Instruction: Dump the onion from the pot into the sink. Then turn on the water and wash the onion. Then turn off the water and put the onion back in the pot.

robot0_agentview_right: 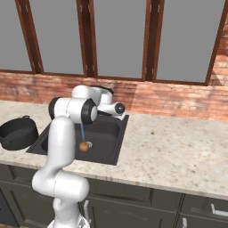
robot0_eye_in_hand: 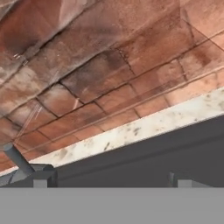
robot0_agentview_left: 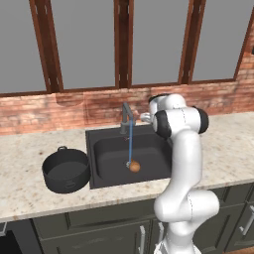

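One onion (robot0_agentview_left: 134,166) lies in the sink (robot0_agentview_left: 106,158), near the middle of the basin floor, with a thin stream of water (robot0_agentview_left: 130,141) falling from the faucet (robot0_agentview_left: 126,118) and landing right by it. Left of the sink, close to the worktop's (robot0_agentview_left: 223,149) front edge and just beside the basin's left rim, stands the pot (robot0_agentview_left: 65,170), upright. Farther back, at the sink's rear rim beside the faucet, the gripper (robot0_eye_in_hand: 111,183) faces the brick wall (robot0_eye_in_hand: 100,74) with its jaws spread wide and holding nothing. Behind the worktop the brick wall runs under dark-framed windows (robot0_agentview_right: 116,38).
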